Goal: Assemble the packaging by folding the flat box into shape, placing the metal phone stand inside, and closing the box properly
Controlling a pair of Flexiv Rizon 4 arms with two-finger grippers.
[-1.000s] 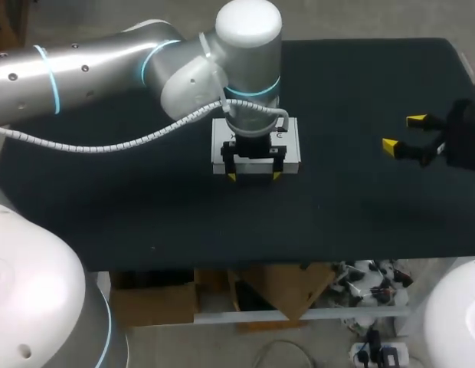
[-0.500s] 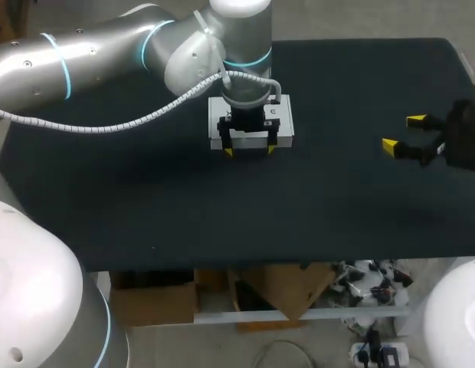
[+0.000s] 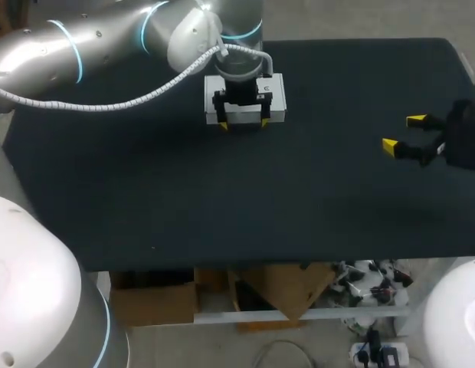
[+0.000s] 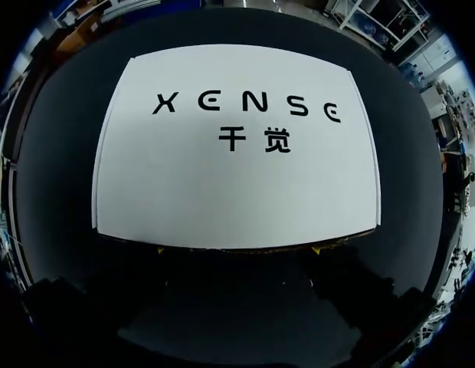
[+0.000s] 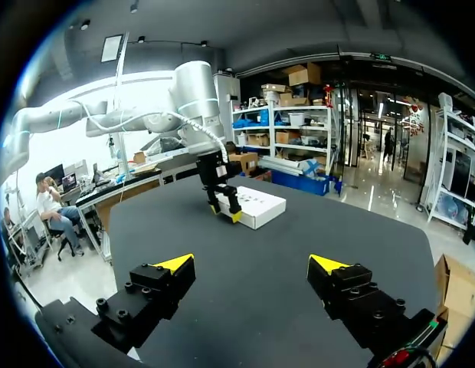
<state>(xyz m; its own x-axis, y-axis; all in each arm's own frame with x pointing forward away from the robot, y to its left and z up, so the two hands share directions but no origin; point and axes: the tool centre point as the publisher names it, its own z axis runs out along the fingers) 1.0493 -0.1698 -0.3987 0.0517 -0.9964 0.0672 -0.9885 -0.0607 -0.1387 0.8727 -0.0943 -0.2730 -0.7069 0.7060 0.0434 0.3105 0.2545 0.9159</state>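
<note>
Lettering in black marks the flat-topped white box (image 3: pixel 274 107) at 12 o'clock; left gripper (image 3: pixel 243 125) spread against its edge, right gripper (image 3: pixel 406 132) open at 3 o'clock.

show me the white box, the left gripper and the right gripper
white box (image 4: pixel 237 199): left wrist view, bare middle of its top
left gripper (image 3: pixel 243 123): head view, midway between its yellow tips
right gripper (image 5: pixel 251 264): right wrist view, midway between its yellow tips
</note>
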